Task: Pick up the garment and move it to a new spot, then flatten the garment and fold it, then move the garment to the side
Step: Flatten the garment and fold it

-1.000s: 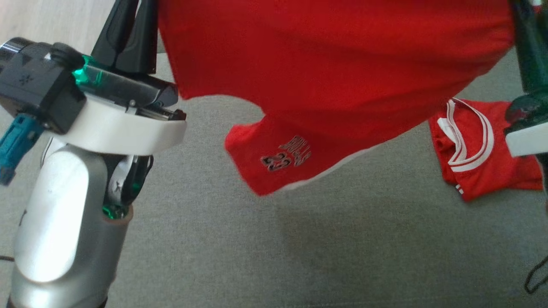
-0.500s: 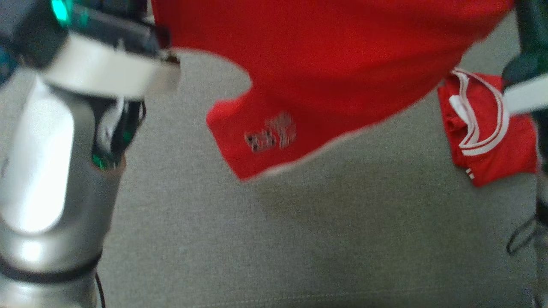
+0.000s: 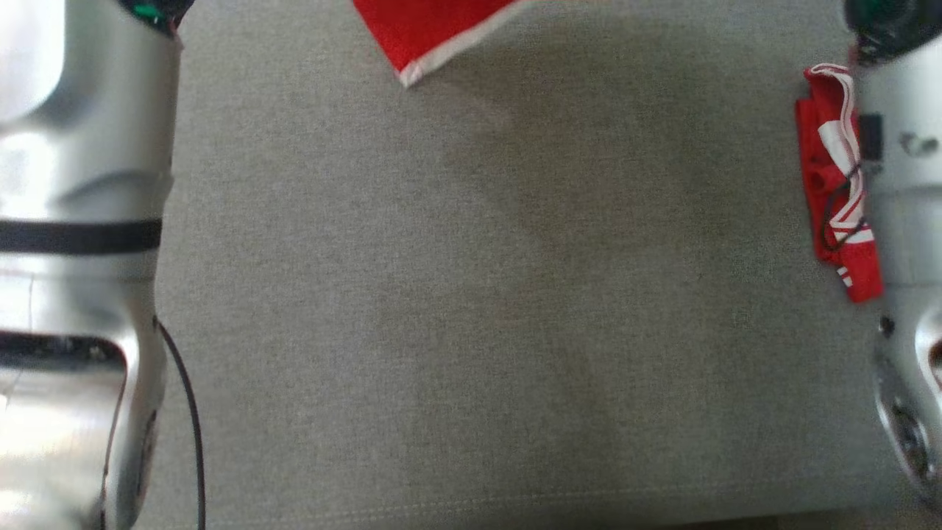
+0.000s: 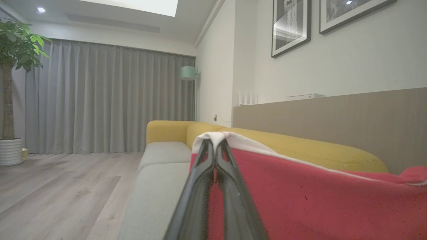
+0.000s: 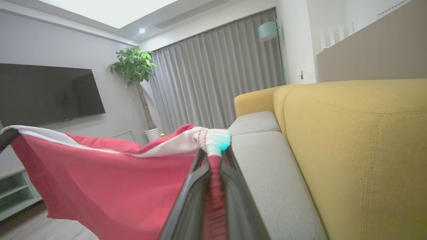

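The left claw [image 4: 216,144] is pinching shut on one white-trimmed corner of the red shirt [image 4: 300,200], which is hanging stretched in the air above the grey sofa seat [image 3: 471,294], while the right claw [image 5: 214,154] is clamping tight on the other corner.

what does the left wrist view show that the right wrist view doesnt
Left wrist view, not the right: framed pictures on the wall.
Right wrist view, not the left: a dark wall TV, a low shelf unit, and the right hand shut on a white-trimmed part of the garment.
Both: the garment itself, the yellow-backed sofa with grey seats, grey curtains, the potted plant and the teal lamp.
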You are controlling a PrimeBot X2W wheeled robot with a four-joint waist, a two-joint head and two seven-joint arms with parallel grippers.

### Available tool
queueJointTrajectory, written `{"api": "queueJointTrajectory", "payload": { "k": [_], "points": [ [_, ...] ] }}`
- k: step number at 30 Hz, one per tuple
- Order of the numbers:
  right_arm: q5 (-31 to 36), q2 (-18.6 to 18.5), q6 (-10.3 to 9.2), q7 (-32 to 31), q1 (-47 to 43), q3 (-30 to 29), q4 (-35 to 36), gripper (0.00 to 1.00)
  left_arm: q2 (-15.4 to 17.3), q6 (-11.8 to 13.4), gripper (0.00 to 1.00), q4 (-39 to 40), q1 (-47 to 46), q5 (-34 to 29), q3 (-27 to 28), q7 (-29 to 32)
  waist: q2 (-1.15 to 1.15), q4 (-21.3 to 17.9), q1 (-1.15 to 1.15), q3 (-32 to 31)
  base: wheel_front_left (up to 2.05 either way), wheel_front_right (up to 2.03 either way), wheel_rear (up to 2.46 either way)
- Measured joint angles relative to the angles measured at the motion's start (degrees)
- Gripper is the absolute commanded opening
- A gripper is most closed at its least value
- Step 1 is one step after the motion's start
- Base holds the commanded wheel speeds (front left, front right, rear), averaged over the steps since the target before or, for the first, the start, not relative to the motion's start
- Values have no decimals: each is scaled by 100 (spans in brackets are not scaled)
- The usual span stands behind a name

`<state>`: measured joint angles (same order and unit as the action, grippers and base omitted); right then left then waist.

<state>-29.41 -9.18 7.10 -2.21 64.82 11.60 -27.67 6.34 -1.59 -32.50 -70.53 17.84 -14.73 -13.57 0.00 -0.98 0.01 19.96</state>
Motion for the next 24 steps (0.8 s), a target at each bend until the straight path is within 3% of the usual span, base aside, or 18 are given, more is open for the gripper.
{"api": "queueJointTrajectory", "payload": {
  "k": [8, 12, 19, 24],
  "points": [
    [167, 210, 0, 842, 520, 902, -2313, 0, -326, -174, 0, -2027, -276, 108, 64, -111, 0, 54, -1, 80, 0, 0, 0],
    [121, 282, 0, 1035, 521, 1228, -3023, 0, -391, -221, 0, -2452, -32, 211, 134, -113, 0, 105, -1, 210, 0, 0, 0],
    [-298, 310, 0, 1363, 427, 1771, -3335, 0, -455, -300, 0, -2472, 466, 248, 397, -113, 0, 122, 0, 402, 0, 0, 0],
    [-660, 252, 0, 1541, -452, 1994, -3054, 0, -457, -353, 0, -1873, 1427, 247, 644, -112, 0, 78, -1, 258, 0, 0, 0]
  ]
}}
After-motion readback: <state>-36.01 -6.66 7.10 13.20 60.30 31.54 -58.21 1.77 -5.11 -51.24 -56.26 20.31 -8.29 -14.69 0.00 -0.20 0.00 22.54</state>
